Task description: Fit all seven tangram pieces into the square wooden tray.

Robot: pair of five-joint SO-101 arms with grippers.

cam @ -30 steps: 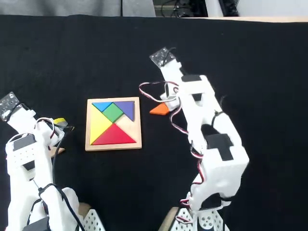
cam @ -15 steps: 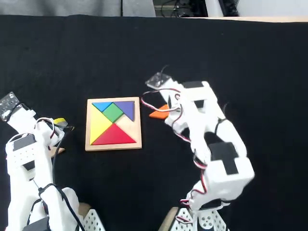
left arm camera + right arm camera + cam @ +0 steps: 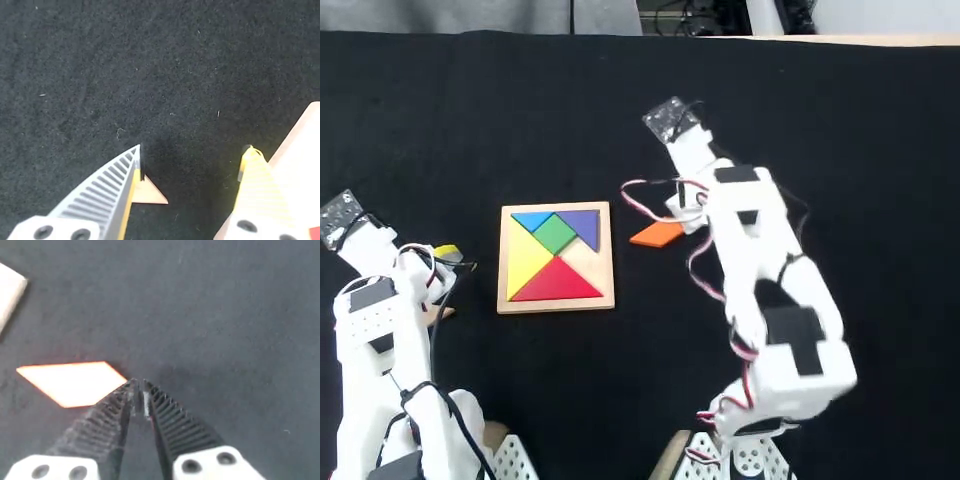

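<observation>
I've got the black table (image 3: 840,120) under both arms. My right arm (image 3: 760,260) stretches out over the middle of it, and my left arm (image 3: 375,320) sits low at the near left edge.

The tray (image 3: 556,304) lies flat between the two sets of jaws, closer to the left ones. From the left wrist camera its pale corner comes in just outside the yellow-tipped jaw, close by that jaw; I cannot tell whether they touch. Five pieces sit flush inside it: a red triangle (image 3: 556,283) along the near side, a yellow triangle (image 3: 524,262) on the side facing the left jaws, a blue triangle (image 3: 530,220) and a purple piece (image 3: 582,226) along the far side, and a green square (image 3: 555,236) in the middle. There is a pale patch (image 3: 585,258) on the side facing the right jaws, and I cannot tell whether it is bare wood or a piece.

The orange piece (image 3: 72,382), a parallelogram, lies flat on the cloth outside the tray. One of its corners is right at the tips of the right jaws, off to the side of them and not between them.

A small tan triangle (image 3: 148,193) rests on the cloth by the inner side of the left arm's grey ribbed jaw, between the jaws.

The right gripper (image 3: 138,386) is clenched, tips together with nothing in them. The left gripper (image 3: 192,150) is released, jaws spread wide over the cloth.
</observation>
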